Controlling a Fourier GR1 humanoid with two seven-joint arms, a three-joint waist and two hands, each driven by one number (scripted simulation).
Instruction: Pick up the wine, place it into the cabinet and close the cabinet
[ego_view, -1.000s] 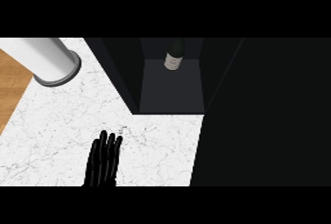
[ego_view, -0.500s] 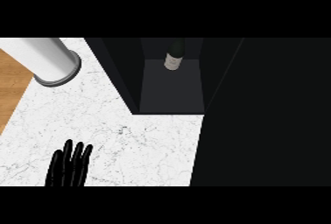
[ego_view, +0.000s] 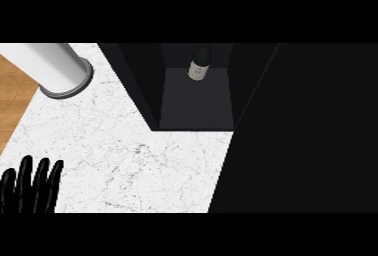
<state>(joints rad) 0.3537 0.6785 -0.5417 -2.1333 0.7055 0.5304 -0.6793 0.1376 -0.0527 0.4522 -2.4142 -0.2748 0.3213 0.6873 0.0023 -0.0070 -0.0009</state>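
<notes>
While the wine (ego_view: 198, 64) stands inside the cabinet (ego_view: 193, 102), the left hand (ego_view: 31, 186) rests well apart

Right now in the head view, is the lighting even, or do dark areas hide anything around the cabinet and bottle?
Head view: the white marble counter is evenly lit, without glare; the cabinet interior is dim, and the wine bottle shows mainly by its pale label, its dark top merging into the background; the right side is near-black, with little detail; the left hand, black, stands out against the counter.
</notes>
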